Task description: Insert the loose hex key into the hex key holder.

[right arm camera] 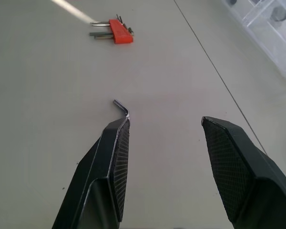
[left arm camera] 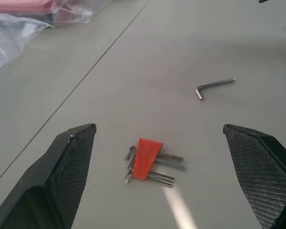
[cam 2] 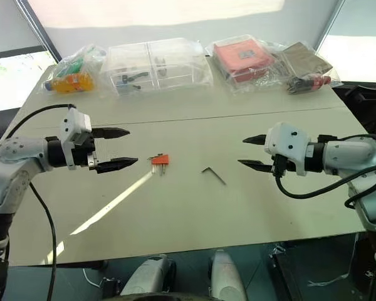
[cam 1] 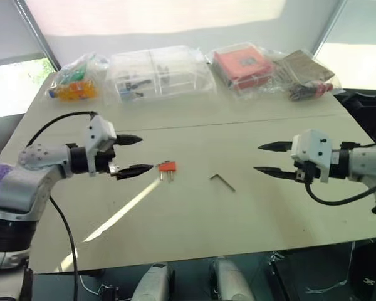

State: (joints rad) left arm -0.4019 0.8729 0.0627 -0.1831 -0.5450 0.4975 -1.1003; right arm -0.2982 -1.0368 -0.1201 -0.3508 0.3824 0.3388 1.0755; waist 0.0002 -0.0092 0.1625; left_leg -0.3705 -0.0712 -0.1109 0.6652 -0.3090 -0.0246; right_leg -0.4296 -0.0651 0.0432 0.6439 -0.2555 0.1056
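Loose hex key point(cam 1: 222, 181) lies flat on the table point(cam 1: 250, 213), untouched, roughly midway between the 2 grippers and a bit nearer the right one. Short leg of the L points toward the robot's left, long leg runs toward the right arm. Hex key holder point(cam 1: 167, 167) sits on the table just left of it, well apart from the key, with its stored keys fanned out toward the robot.

Left gripper point(cam 1: 135, 155) hangs just beside the holder, fingers spread wide and nothing between them. In the left wrist view the holder point(left arm camera: 148, 159) lies between the 2 fingertips point(left arm camera: 76, 157), so this arm looks lined up to pin or lift the holder.

Right gripper point(cam 1: 268, 158) is also empty, jaws apart but noticeably narrower than the left. It points at the key from the right; in the right wrist view the key's bend point(right arm camera: 121, 108) peeks out just past one finger point(right arm camera: 115, 157), the rest hidden behind it.

My read: pre-grasp stage, nothing picked up yet. Split of labour makes sense, each arm takes the part on its own side.

Risk: key is very thin and flat on the table, so the fingers may slide over it or flick it away. Holder is light too and could skid if nudged.

Clutter at the far edge, clear plastic box point(cam 1: 160, 75) and bagged orange-red box point(cam 1: 243, 66), is well out of the way.
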